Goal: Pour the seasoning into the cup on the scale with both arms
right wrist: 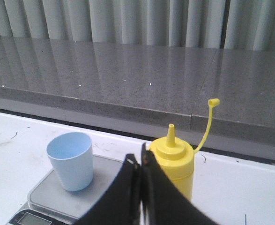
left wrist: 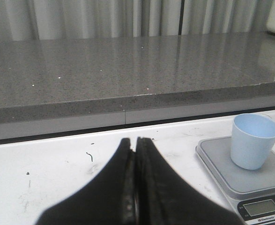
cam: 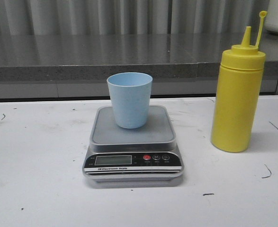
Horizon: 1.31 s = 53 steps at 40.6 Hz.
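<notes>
Cup (cam: 130,100): upright on scale (cam: 133,142) platform.
Seasoning bottle (cam: 237,99): 3 o'clock of scale, uncapped.
Left gripper (left wrist: 134,144): clenched, empty.
Right gripper (right wrist: 138,161): clenched, empty.

Ahead of me on the white table (cam: 39,179) sits the scale (cam: 133,144), its black panel and display facing me. The pale blue cup (cam: 130,99) stands upright on the far part of its grey platform, open and showing nothing inside. To the right, apart from the scale, the yellow seasoning bottle (cam: 237,97) stands upright, its cap (cam: 263,15) off the nozzle and raised on its tether. A grey counter (cam: 82,59) runs along the far side.
</notes>
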### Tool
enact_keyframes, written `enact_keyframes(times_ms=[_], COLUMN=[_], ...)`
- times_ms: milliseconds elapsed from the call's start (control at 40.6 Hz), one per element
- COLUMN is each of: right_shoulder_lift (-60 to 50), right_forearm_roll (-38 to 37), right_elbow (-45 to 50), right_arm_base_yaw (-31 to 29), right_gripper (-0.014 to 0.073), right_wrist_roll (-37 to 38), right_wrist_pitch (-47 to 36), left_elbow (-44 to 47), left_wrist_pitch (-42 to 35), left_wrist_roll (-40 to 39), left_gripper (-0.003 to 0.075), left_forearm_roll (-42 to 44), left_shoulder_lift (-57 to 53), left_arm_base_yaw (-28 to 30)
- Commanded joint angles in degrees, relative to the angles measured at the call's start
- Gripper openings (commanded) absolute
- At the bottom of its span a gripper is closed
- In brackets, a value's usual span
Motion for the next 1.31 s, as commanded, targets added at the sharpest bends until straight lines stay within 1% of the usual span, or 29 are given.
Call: enact_keyframes(times_ms=[0, 123, 1281], right_shoulder_lift=[-2.51, -4.56, -4.97], right_forearm_roll=[-0.12, -1.03, -1.22], right_elbow=[-2.46, -3.03, -2.97], right_arm_base_yaw=[-0.18, -0.18, -0.18], right_gripper=[-0.0104, -0.0104, -0.0107], right_wrist_roll=[-0.85, -0.85, -0.75], right_wrist_pitch=[-2.18, -0.26, -0.60], left_elbow=[-1.55, -1.55, -1.55], left_wrist_pitch=[-4.88, -4.88, -4.88], left_wrist_roll=[-0.36, -0.36, -0.36], left_gripper=[-0.0020, -0.0020, -0.0020], left_forearm_roll=[-0.53, -0.53, -0.53], left_shoulder_lift=[0.67, 0.67, 0.67], left_arm_base_yaw=[0.20, 0.20, 0.20])
